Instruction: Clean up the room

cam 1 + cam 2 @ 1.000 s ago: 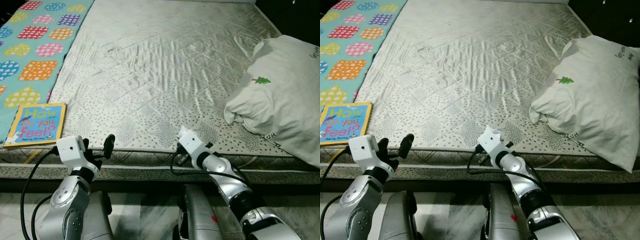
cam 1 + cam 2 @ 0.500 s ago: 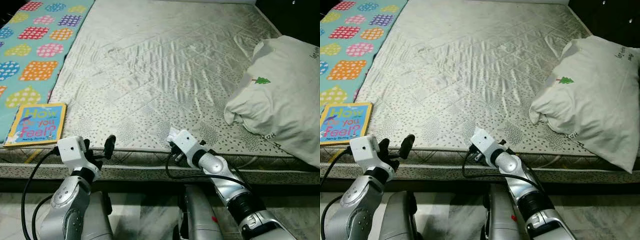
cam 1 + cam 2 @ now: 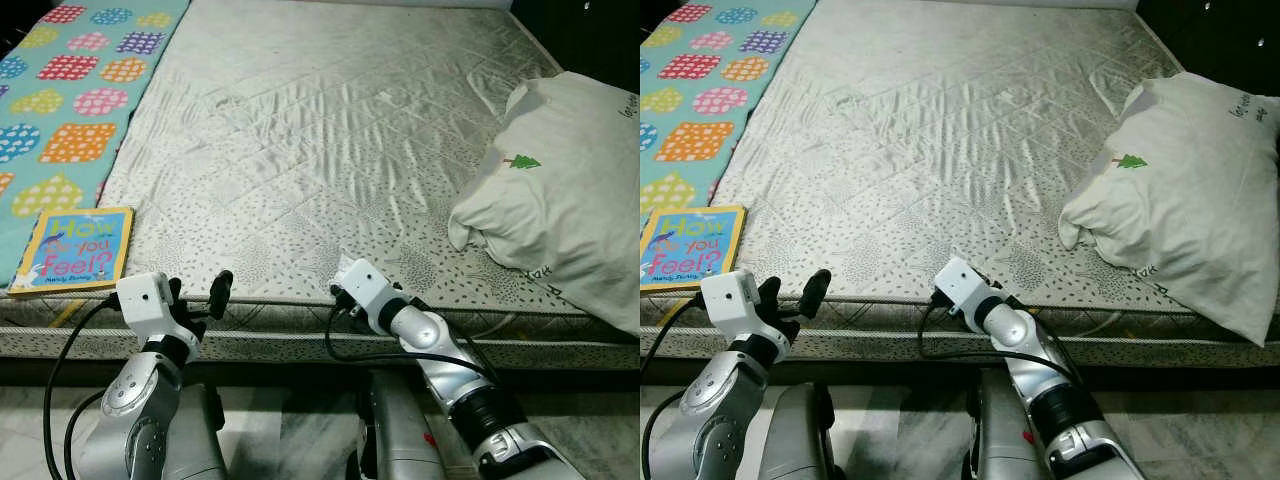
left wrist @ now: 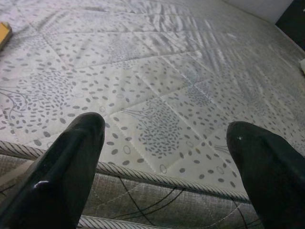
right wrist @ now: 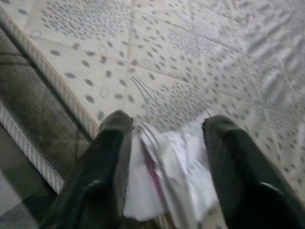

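**Right gripper at the mattress edge with crumpled paper between its fingers**

A bare quilted mattress (image 3: 330,150) is shown from above, with both arms raised at its near edge. In the right wrist view, a crumpled piece of white paper (image 5: 167,176), marked with a reddish streak, is seen lying between the two black fingers (image 5: 107,162) of the right gripper (image 5: 167,143); the fingers are spread on either side of it, and hold the paper, though that picture is blurred. In the head views the right gripper (image 3: 345,290) is placed at the mattress border, near the middle of the near edge, with a white scrap just visible at its tip.

The left gripper (image 4: 164,138) is held open and empty, its fingers well apart, pointed across the mattress near the left corner. A children's book (image 3: 72,248) lies flat just beyond it, on the patterned sheet (image 3: 60,110), its long axis running away from the robot. A pillow (image 3: 560,190) rests at the far right.

The governing relation is judged thus: the paper lies straight ahead of the right gripper, inside its span, and is already held by the fingers. The book is nearer the left arm, slightly to its left.
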`<state>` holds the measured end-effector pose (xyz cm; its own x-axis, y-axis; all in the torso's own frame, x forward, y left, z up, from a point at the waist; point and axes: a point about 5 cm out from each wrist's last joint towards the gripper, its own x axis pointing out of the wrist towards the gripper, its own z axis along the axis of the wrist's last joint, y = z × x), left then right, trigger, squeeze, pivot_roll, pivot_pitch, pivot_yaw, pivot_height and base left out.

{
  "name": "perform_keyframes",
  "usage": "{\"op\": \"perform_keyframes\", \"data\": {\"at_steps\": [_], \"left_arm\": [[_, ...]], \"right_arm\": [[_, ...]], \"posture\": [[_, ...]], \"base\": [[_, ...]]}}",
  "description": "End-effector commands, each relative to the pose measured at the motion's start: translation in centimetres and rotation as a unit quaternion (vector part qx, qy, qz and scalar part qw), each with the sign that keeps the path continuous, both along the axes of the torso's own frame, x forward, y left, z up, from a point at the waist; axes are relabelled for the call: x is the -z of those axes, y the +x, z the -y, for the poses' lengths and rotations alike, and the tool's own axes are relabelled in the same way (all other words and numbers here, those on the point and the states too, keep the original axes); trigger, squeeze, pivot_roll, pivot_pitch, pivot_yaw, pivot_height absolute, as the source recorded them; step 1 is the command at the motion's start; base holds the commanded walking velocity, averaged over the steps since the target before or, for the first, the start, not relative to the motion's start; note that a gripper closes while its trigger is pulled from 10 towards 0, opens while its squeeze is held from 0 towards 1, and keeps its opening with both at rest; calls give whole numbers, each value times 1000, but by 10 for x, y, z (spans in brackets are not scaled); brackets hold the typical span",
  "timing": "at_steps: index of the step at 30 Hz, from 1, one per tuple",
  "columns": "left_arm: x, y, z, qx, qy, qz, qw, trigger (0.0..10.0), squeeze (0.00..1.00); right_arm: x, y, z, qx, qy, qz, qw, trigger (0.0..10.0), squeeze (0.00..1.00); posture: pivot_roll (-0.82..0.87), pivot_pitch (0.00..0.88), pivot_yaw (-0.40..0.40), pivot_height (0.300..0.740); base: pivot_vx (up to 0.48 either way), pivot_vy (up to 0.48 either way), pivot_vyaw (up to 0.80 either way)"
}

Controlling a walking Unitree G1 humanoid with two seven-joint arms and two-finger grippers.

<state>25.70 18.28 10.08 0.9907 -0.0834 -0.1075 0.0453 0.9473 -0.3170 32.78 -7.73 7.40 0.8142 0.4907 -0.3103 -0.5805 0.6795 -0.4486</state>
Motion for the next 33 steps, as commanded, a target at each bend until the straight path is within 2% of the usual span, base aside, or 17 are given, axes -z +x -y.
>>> {"op": "perform_keyframes", "data": {"at_steps": [1,13,14,15,16,17,18,27,33], "left_arm": [[1,0,-1,2,11,-2,1000,10000,0],[0,-5,0,-3,9,-2,1000,10000,0],[-1,-6,0,-5,9,-2,1000,10000,0],[-1,-6,0,-5,9,-2,1000,10000,0],[-1,-7,-1,-7,9,-2,1000,10000,0],[-1,-9,-1,-10,9,-3,1000,10000,0],[-1,-10,-2,-12,8,-3,1000,10000,0],[-10,-18,0,-7,18,8,1000,10000,0],[-9,-32,-4,-23,18,-4,1000,10000,0]], "right_arm": [[3,2,-5,5,-13,-6,1000,10000,1000],[8,12,-25,27,-54,-19,998,10000,1000],[9,13,-26,31,-60,-19,998,10000,667],[9,13,-26,31,-60,-19,998,10000,667],[9,13,-26,33,-63,-20,997,10000,506],[10,14,-26,36,-72,-21,997,10000,227],[11,14,-25,38,-77,-22,996,10000,0],[14,18,-15,70,-117,-16,991,10000,0],[14,20,-12,79,-133,-20,988,10000,0]], "posture": [[-14,93,-41,550],[12,120,-61,550],[19,125,-66,550],[19,125,-66,550],[20,126,-68,550],[22,131,-71,550],[24,135,-73,550],[41,176,-86,550],[41,228,-101,550]], "base": [[0,0,0],[0,0,0],[0,0,0],[0,0,0],[0,0,0],[0,0,0],[0,0,0],[0,0,0],[0,0,0]]}}
